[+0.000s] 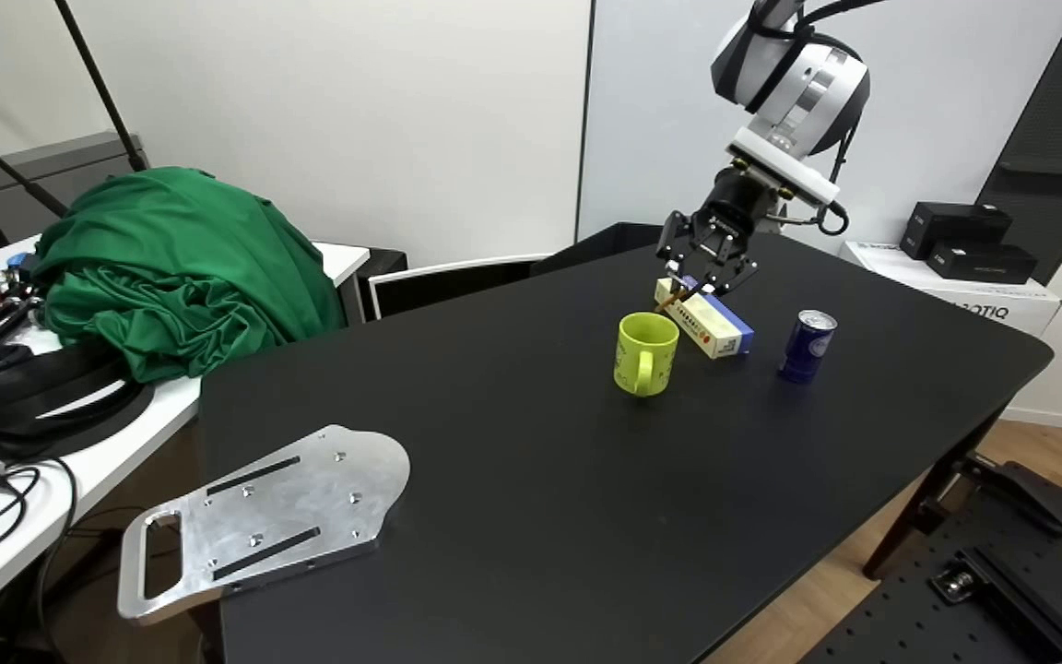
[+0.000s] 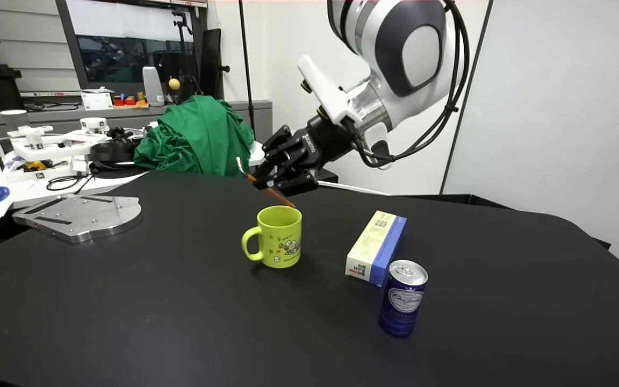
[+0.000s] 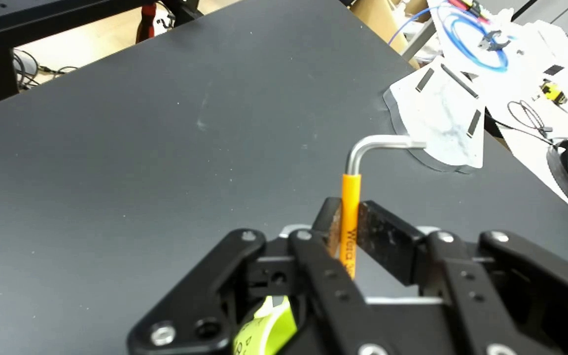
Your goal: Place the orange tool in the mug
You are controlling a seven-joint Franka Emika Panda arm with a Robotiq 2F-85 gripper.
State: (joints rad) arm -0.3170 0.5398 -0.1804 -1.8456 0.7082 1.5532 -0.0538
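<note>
Gripper [image 3: 350, 216] pinching the orange tool [image 2: 282, 198], tilted, its lower end near the rim of the yellow-green mug [image 2: 277, 239], upright, well in from the table's [image 2: 180, 312] edges; grasping looks done, insertion and release remain

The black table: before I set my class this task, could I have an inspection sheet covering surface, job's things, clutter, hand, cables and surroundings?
Surface: black tabletop, with pale specks and a faint smudge in the wrist view.
Job's things: yellow-green mug upright; orange tool tilted, bent metal end up, lower end near the mug's rim, contact unclear.
Clutter: cream-and-blue box; dark blue can, upright; metal plate, one end past the tabletop's edge.
Hand: shut on the orange tool.
Cables: black cables along the arm.
Surroundings: green cloth heaped on a white side table; white wall panels.
</note>
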